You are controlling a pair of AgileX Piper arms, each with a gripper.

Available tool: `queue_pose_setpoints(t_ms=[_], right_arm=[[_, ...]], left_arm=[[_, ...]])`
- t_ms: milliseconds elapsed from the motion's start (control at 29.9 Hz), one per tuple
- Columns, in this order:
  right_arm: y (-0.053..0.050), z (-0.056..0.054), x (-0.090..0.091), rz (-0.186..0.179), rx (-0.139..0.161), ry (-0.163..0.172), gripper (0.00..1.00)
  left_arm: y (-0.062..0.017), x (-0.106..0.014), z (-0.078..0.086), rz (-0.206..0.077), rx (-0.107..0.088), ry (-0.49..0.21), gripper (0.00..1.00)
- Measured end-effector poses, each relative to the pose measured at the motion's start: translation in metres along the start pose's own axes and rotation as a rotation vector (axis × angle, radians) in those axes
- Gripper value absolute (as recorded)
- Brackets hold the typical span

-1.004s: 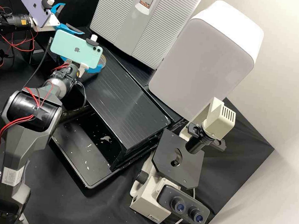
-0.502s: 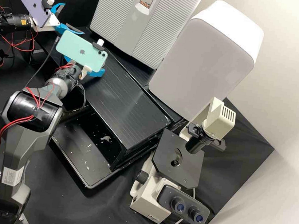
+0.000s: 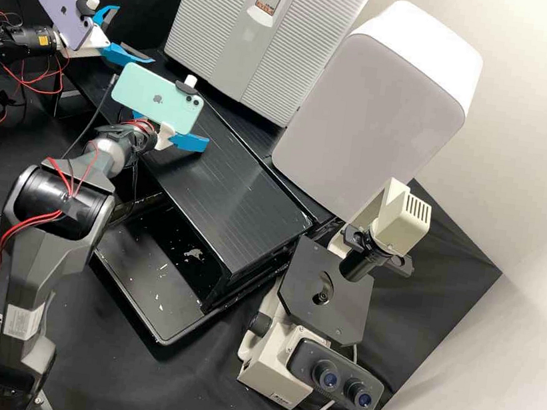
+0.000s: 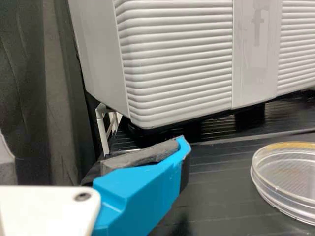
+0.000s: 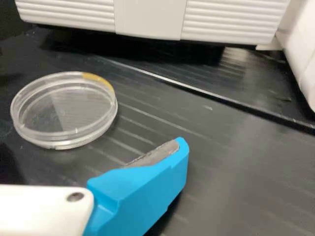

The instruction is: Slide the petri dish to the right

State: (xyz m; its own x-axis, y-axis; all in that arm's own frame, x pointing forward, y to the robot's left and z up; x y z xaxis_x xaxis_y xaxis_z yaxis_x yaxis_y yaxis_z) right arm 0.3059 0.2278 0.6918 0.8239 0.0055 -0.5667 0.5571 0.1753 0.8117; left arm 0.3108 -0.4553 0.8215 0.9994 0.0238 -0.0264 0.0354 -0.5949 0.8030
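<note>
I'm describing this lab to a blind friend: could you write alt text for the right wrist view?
A clear petri dish lies on a black ribbed platform, with the robot's blue claw in the foreground, not touching it. A white ribbed machine stands behind.

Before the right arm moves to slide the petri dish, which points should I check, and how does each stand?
1. Petri dish lies flat on the black platform: ok.
2. Right hand touches the dish: not ok, it is apart.
3. Hand on the dish's side away from the white housing, to push: not ok, it seems.
4. Hand low enough for the rim: cannot tell.
5. Dish apart from the ribbed unit: ok.
</note>
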Motion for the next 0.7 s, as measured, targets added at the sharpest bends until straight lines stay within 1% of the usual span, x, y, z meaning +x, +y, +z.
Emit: queue_pose_setpoints(t_ms=[100, 134, 335, 402, 502, 569, 636, 703], right_arm=[[-0.001, -0.001, 0.009, -0.002, 0.003, -0.015, 1.00], [0.000, -0.002, 0.011, -0.002, 0.009, -0.017, 1.00], [0.003, -0.008, 0.019, 0.003, 0.012, -0.021, 1.00], [0.004, -0.007, 0.020, 0.003, 0.018, -0.025, 1.00], [0.005, -0.009, 0.021, 0.005, 0.013, -0.022, 1.00], [0.005, -0.010, 0.022, 0.004, 0.020, -0.024, 1.00], [0.005, -0.010, 0.024, 0.003, 0.015, -0.025, 1.00], [0.006, -0.011, 0.025, 0.004, 0.018, -0.026, 1.00]], left_arm=[[0.0000, 0.000, 0.000, 0.000, 0.000, 0.000, 1.00], [0.0000, 0.000, 0.000, 0.000, 0.000, 0.000, 1.00], [0.0000, 0.000, 0.000, 0.000, 0.000, 0.000, 1.00], [0.0000, 0.000, 0.000, 0.000, 0.000, 0.000, 1.00], [0.0000, 0.000, 0.000, 0.000, 0.000, 0.000, 1.00], [0.0000, 0.000, 0.000, 0.000, 0.000, 0.000, 1.00], [0.0000, 0.000, 0.000, 0.000, 0.000, 0.000, 1.00], [0.0000, 0.000, 0.000, 0.000, 0.000, 0.000, 1.00]])
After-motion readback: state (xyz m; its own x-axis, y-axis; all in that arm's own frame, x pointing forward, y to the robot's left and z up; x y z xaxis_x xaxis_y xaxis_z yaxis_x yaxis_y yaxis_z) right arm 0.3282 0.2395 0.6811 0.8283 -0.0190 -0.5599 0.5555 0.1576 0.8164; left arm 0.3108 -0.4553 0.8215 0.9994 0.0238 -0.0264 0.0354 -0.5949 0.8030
